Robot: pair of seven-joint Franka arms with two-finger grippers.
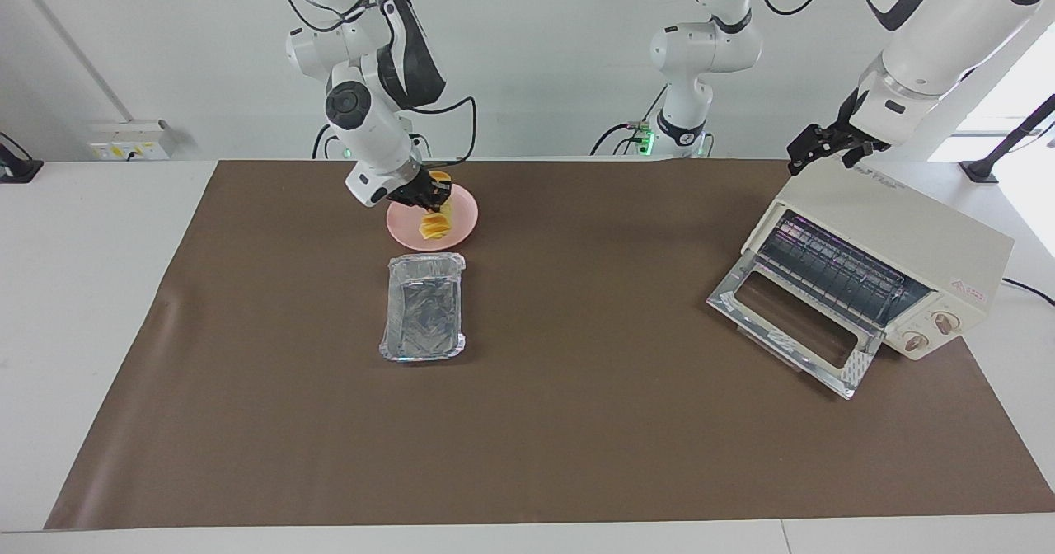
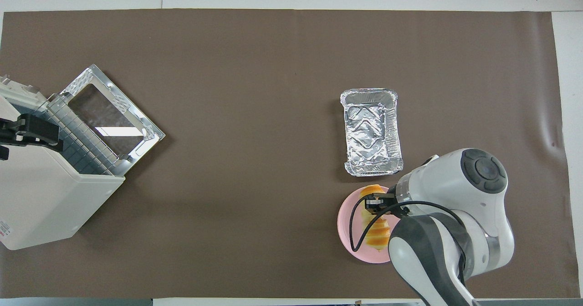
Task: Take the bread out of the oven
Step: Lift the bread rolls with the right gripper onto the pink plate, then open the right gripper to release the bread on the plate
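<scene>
The right tool (image 1: pixel 426 197), reaching in from the right arm's end of the table, is closed on the bread (image 1: pixel 434 223) and holds it low over the pink plate (image 1: pixel 464 208); whether the loaf's lower end already touches the plate cannot be told from either view. In the overhead view the right tool (image 2: pixel 377 204) grips the loaf (image 2: pixel 377 233) near one end, the rest of the loaf lying across the plate (image 2: pixel 344 224) beneath it. Just beside the plate, farther from the robots, stands the empty foil tray (image 1: pixel 424 307) on the brown mat that covers the table (image 1: pixel 577 455). Well apart, toward the left arm's end, the oven (image 1: pixel 890 249) stands with its glass door dropped open and its wire rack bare; the left tool (image 1: pixel 816 146) waits with jaws apart above the oven's top rear corner, holding nothing. Judged from this layout, the bread is already out of the oven and the step in hand is setting it on the plate. The next move probably calls for a short descent until the loaf rests flat, release of the grip, and a straight lift clear so the loaf is not dragged off the plate.
</scene>
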